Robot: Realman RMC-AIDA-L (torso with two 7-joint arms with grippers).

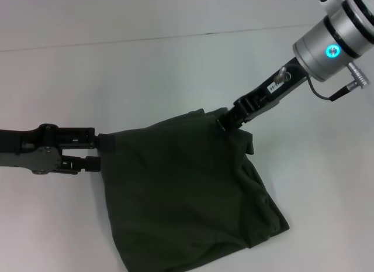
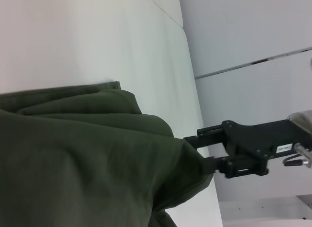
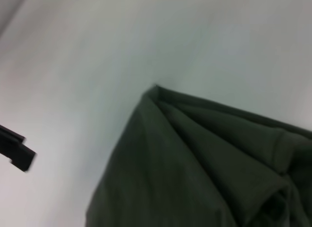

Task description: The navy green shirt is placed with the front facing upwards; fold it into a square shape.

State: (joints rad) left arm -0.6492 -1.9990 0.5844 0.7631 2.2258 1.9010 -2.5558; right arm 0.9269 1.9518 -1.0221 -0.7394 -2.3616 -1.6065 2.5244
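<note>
Shirt (image 1: 187,190) is bunched on my white table (image 1: 117,61), my left gripper (image 1: 100,150) open at its left corner, my right gripper (image 1: 229,121) part open at its far edge.

The navy green shirt (image 1: 187,190) is soft, matt cloth with folds and wrinkles. The counter (image 1: 117,79) looks smooth, white and flat. Both tools look like matt black plastic; the arm at upper right is shiny silver metal.

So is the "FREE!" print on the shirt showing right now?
No: in the head view the navy green shirt is a bunched, folded heap of plain dark fabric, with no lettering visible anywhere on it.
</note>
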